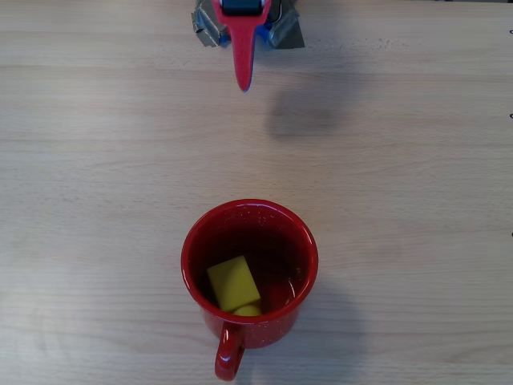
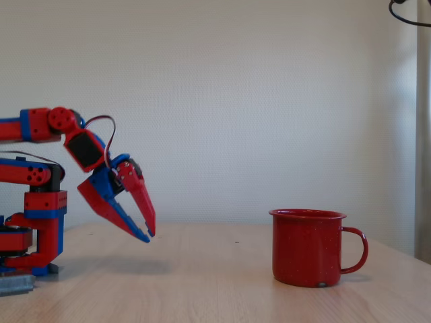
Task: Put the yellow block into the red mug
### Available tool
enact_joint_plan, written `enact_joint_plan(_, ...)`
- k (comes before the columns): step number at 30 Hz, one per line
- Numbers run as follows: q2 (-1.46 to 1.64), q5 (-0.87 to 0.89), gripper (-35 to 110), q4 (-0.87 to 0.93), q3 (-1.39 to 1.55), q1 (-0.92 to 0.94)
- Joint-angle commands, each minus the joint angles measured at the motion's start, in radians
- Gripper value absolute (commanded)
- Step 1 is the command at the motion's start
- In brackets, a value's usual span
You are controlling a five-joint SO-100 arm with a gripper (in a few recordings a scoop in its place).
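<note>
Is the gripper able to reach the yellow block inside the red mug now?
Probably yes: the mug stands upright with its mouth open, the yellow block lies uncovered inside, and bare table separates it from the gripper. The mug walls leave little room, though.

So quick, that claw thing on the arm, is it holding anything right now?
End effector: shut, holding nothing, hanging above the table away from the red mug. The yellow block lies inside the mug.

You can see the red mug standing upright on the table, shiny, with tiny pale dots and a loop handle. The yellow block lies tilted inside it, at the bottom.
</note>
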Motion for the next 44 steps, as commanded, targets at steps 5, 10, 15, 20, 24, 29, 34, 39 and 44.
enact_joint_plan(5,0.106,0.003,0,0.018,0.044,-0.041)
enact_joint_plan(10,0.153,-0.003,0,0.034,0.069,-0.052)
enact_joint_plan(15,0.196,-0.003,0,0.057,0.078,-0.049)
enact_joint_plan(20,0.196,-0.012,0,0.057,0.078,-0.054)
enact_joint_plan(24,0.196,-0.006,0,0.057,0.078,-0.054)
enact_joint_plan(29,0.196,-0.006,0,0.057,0.078,-0.054)
enact_joint_plan(34,0.196,-0.006,0,0.057,0.078,-0.054)
enact_joint_plan(39,0.196,-0.006,0,0.057,0.078,-0.054)
enact_joint_plan(44,0.196,-0.006,0,0.057,0.078,-0.054)
